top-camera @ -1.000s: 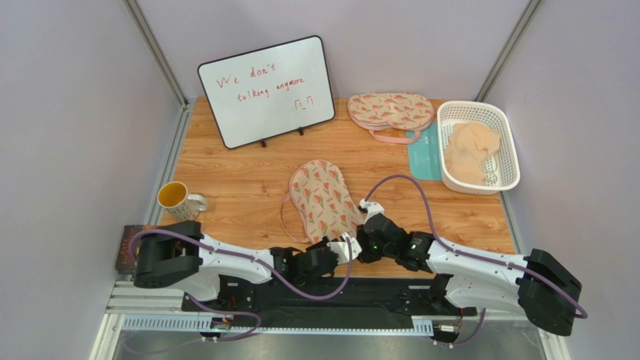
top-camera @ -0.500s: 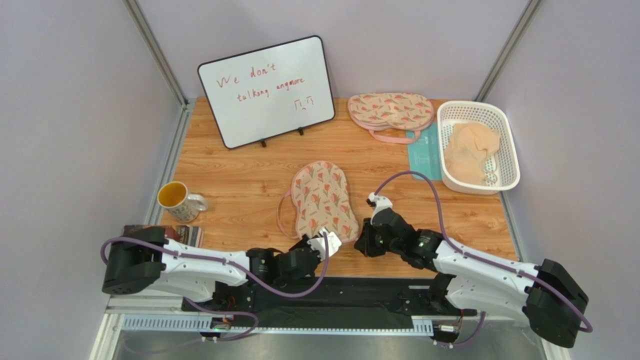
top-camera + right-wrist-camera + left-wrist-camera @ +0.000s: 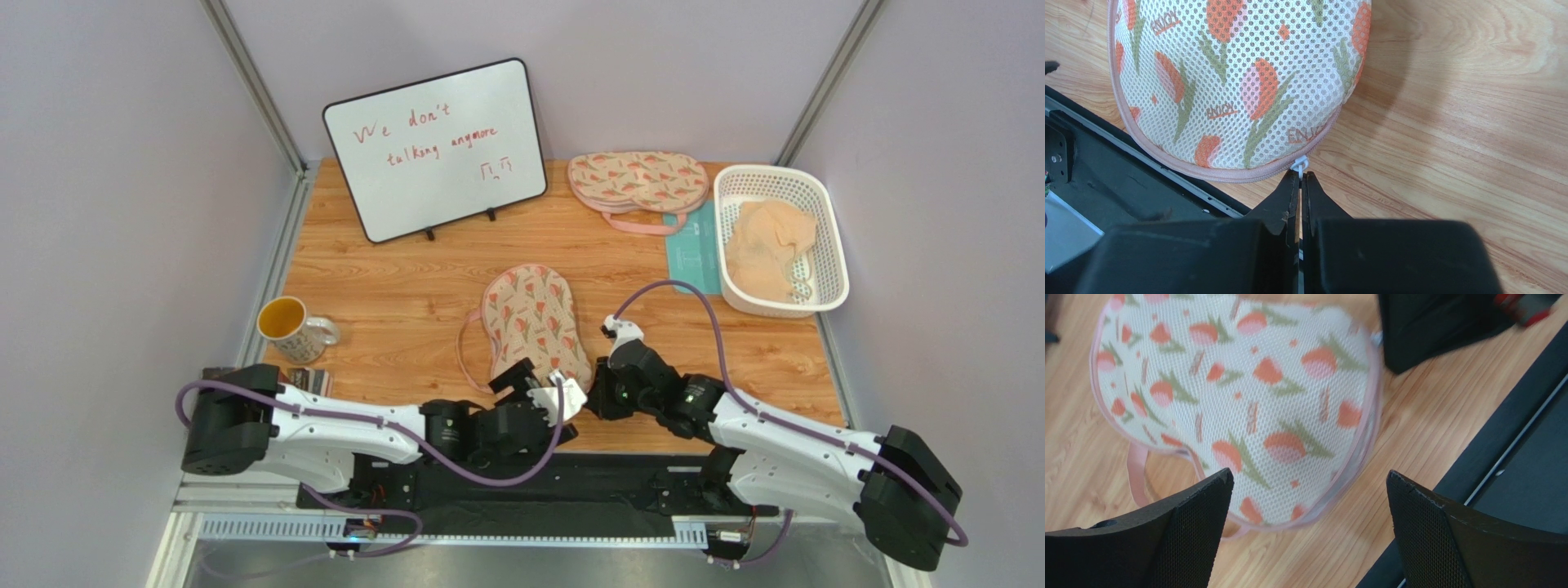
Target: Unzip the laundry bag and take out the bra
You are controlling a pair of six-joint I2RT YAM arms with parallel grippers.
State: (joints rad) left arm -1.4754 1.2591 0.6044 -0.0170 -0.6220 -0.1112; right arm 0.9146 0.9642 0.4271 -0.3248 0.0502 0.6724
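Observation:
The laundry bag [image 3: 531, 319], cream mesh with an orange and green print and pink trim, lies zipped on the wooden table, its pink loop strap to the left. My left gripper [image 3: 540, 380] is open at the bag's near end. In the left wrist view its fingertips [image 3: 1206, 496] straddle the bag's [image 3: 1247, 386] rounded near edge with nothing between them. My right gripper [image 3: 1300, 175] is shut on the small white zip pull [image 3: 1300, 164] at the bag's [image 3: 1235, 79] near right rim, seen from above as the right gripper [image 3: 597, 395]. The bra is hidden.
A second printed bag [image 3: 638, 180] lies at the back, next to a white basket [image 3: 828, 227] holding pale peach fabric. A whiteboard [image 3: 436, 150] stands at the back left. A yellow mug [image 3: 292, 325] sits at the left. The black base rail [image 3: 540, 484] runs on the near side of both grippers.
My left gripper has opened wide and risen at the bag's near end. The right gripper stays shut at the zip pull. The bag has shifted slightly.

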